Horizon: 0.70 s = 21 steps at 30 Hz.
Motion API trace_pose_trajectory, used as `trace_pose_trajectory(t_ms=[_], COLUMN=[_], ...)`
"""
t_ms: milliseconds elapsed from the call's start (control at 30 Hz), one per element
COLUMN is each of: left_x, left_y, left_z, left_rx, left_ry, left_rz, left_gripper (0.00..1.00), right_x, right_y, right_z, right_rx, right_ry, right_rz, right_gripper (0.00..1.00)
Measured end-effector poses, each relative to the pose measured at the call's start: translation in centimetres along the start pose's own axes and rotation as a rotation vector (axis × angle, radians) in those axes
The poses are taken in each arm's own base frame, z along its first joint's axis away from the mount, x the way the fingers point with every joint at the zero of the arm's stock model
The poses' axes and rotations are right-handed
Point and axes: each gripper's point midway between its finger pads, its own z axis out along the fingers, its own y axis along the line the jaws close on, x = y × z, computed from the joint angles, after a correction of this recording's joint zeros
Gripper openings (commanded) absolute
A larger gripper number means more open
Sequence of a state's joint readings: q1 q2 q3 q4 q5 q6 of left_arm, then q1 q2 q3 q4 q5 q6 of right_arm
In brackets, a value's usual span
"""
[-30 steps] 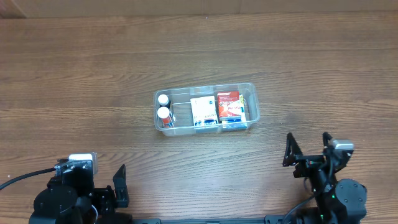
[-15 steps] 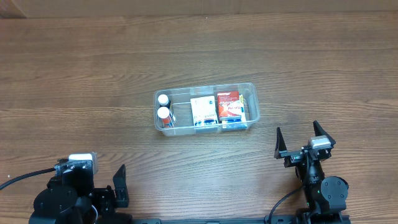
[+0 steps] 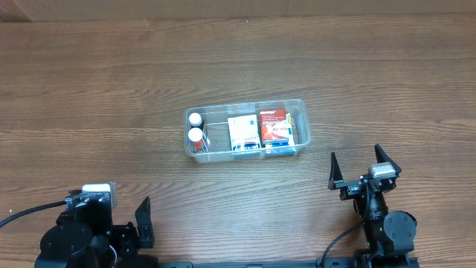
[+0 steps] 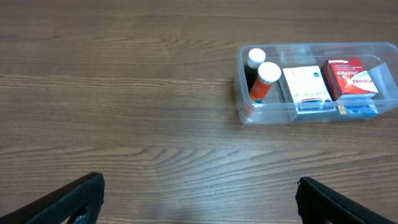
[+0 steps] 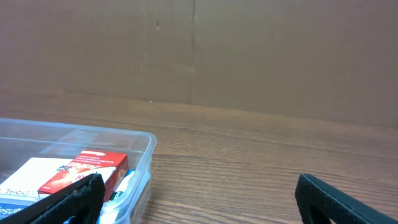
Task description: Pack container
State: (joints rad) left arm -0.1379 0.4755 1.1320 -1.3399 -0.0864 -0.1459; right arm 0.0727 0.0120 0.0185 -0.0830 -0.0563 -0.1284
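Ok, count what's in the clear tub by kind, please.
White-capped bottles: 2
Small boxes: 2, one white box and one red box
Total: 4 clearly visible in the container; anything beneath the boxes is too hidden to count.

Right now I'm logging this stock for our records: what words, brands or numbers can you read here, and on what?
"Panadol": on the red and white cardboard box, inside the clear plastic container.
White cardboard box with blue print: lettering too small to read.
Two white-capped bottles: no legible label.
Right wrist view: letters on the boxes are blurred or cut off.
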Motion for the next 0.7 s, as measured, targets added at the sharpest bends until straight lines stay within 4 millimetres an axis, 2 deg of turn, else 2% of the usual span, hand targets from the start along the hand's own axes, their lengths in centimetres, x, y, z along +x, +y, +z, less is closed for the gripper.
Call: trace_pose_trajectory(t_ms=[100,133,267,333,400,500,567,667,700], left_x=[-1.1,-0.9,2.2,2.5,1.8,2.6,2.5,0.3,0.5], left_y=[-0.1,0.0,0.0,-0.1,-0.3,-0.4,-0.5,-0.8,-0.7], left_z=[0.9,2.1,7.0,8.7,10.1,13.5,14.8,14.5,14.8], left_rx=[0.000,-0.006,-0.003,0.006,0.020,0.033,0.046,0.073,0.064], left_ry=[-0.057,-0.071,-0.107,-0.173,-0.274,-0.380,-0.465,-0.660,-0.677], left_rz=[-0.005,-0.007,-0.010,-0.016,-0.026,-0.037,-0.045,-0.061,-0.056], left_gripper=[1.00,1.00,1.00,1.00,1.00,1.00,1.00,1.00,1.00], right_x=[0.0,0.0,0.0,0.0,0.0,0.0,0.0,0.0,0.0], right_y=[0.0,0.0,0.0,0.0,0.0,0.0,0.0,0.0,0.0], right_z=[0.0,0.0,0.0,0.0,0.0,0.0,0.0,0.0,0.0], right_rx=[0.000,0.000,0.000,0.000,0.000,0.000,0.000,0.000,0.000], right_ry=[0.000,0.000,-0.001,0.000,0.000,0.000,0.000,0.000,-0.001], right_rz=[0.000,0.000,-0.003,-0.003,-0.003,-0.003,-0.003,-0.003,-0.003], right_gripper=[1.00,1.00,1.00,1.00,1.00,1.00,1.00,1.00,1.00])
